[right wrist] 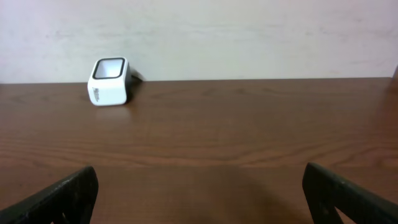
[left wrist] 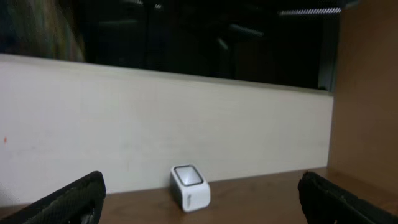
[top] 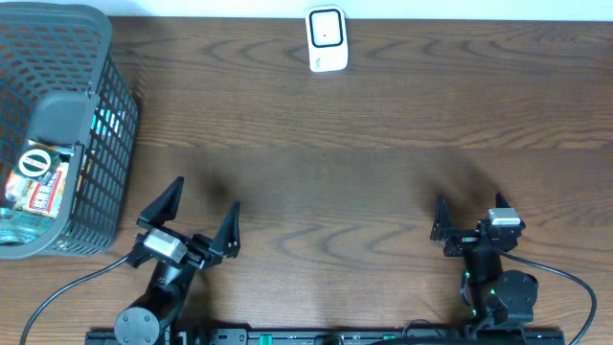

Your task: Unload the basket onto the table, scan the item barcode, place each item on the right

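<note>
- The left gripper (top: pixel 206 195) is held high over the near left part of the brown wooden table (top: pixel 383 144). Its two black fingers (left wrist: pixel 68 202) are spread wide apart and hold nothing.
- The right gripper (top: pixel 468 199) is held well above the near right part of the table. Its fingers (right wrist: pixel 59 199) are spread wide too, with only bare table between them.
- A small white barcode scanner (top: pixel 326 38) stands at the far edge of the table, near the middle. It is well apart from both grippers.
- In the left wrist view the scanner (left wrist: pixel 189 186) shows between the two fingers, far ahead, right in front of a white wall (left wrist: pixel 155 118).
- In the right wrist view the scanner (right wrist: pixel 111 81) is far ahead and off to the left, closer to the left finger's side.
- A dark grey mesh basket (top: pixel 110 144) stands at the far left of the table, just beyond the left gripper and a little to its left.
- Inside the basket lies a red and white packet (top: pixel 38 192). A round white tag with a black stripe (top: pixel 36 161) is on top of it. I cannot read any barcode on it.
- The packet is near the left gripper but not touching it. It is well apart from the right gripper and from the scanner.
</note>
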`<act>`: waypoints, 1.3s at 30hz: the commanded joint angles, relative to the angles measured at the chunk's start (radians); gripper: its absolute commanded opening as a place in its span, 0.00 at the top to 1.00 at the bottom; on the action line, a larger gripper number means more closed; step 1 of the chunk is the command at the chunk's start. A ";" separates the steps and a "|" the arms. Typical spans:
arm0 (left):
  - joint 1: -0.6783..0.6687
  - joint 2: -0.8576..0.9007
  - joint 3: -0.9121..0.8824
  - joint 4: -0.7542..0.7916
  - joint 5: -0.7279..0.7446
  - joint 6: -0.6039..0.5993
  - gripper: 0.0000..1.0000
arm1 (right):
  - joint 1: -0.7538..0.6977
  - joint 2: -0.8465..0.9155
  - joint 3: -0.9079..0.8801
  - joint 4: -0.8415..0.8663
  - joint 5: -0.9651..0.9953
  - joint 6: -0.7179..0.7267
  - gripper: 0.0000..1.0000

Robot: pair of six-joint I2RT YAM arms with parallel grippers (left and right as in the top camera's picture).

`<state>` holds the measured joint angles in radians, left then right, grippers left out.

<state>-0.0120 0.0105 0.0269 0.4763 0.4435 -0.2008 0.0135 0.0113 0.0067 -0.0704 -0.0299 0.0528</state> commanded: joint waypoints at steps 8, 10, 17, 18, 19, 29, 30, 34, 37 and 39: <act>0.002 0.212 0.340 0.009 -0.029 -0.030 0.02 | 0.009 -0.005 -0.001 -0.005 -0.006 0.014 0.01; 0.002 0.291 0.415 -0.014 -0.024 -0.030 0.02 | 0.009 -0.005 -0.001 -0.004 -0.006 0.014 0.01; 0.002 0.524 0.665 -0.159 -0.005 -0.030 0.02 | 0.009 -0.005 -0.001 -0.004 -0.006 0.013 0.01; 0.003 0.556 0.710 -0.205 -0.006 -0.029 0.02 | 0.009 -0.005 -0.001 -0.004 -0.006 0.014 0.01; 0.003 0.589 0.758 -0.263 -0.005 -0.024 0.02 | 0.009 -0.005 -0.001 -0.005 -0.006 0.014 0.01; 0.003 0.941 1.316 -0.940 -0.059 0.277 0.02 | 0.009 -0.005 -0.001 -0.005 -0.006 0.013 0.01; 0.003 0.980 1.371 -0.993 -0.084 0.295 0.02 | 0.009 -0.005 -0.001 -0.005 -0.006 0.013 0.01; 0.041 1.146 1.593 -1.157 -0.135 0.313 0.03 | 0.009 -0.005 -0.001 -0.005 -0.006 0.013 0.01; 0.102 1.233 1.701 -1.176 -0.142 0.313 0.02 | 0.009 -0.005 -0.001 -0.004 -0.006 0.014 0.01; 0.160 1.280 1.749 -1.175 -0.142 0.313 0.02 | 0.009 -0.005 -0.001 -0.004 -0.006 0.014 0.01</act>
<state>0.0681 1.2221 1.6814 -0.6930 0.3321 0.0837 0.0135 0.0113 0.0067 -0.0700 -0.0299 0.0528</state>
